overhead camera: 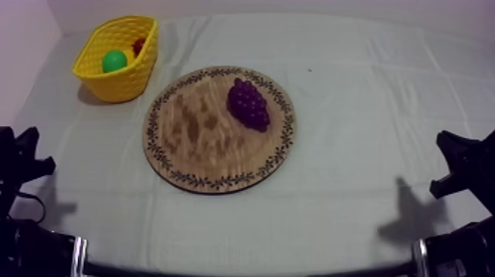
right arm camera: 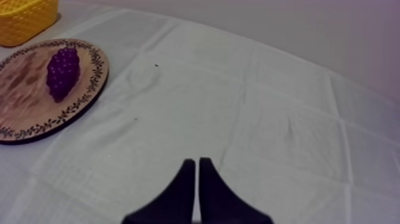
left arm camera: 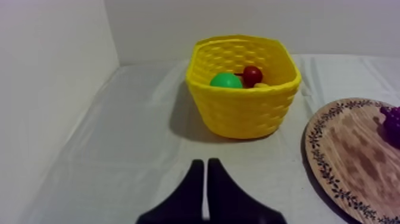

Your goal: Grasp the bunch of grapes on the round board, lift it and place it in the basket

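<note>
Well beyond fingers, grapes (on board).

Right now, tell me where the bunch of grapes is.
Top view: the bunch of grapes lies on the right part of the wooden board, apart from the yellow basket at upper left.

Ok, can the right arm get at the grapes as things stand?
Probably yes: the bunch of grapes lies on the wooden board's right half, and only bare cloth separates it from the right pincer.

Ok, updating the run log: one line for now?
grapes on board | left end effector shut | right end effector shut
</note>
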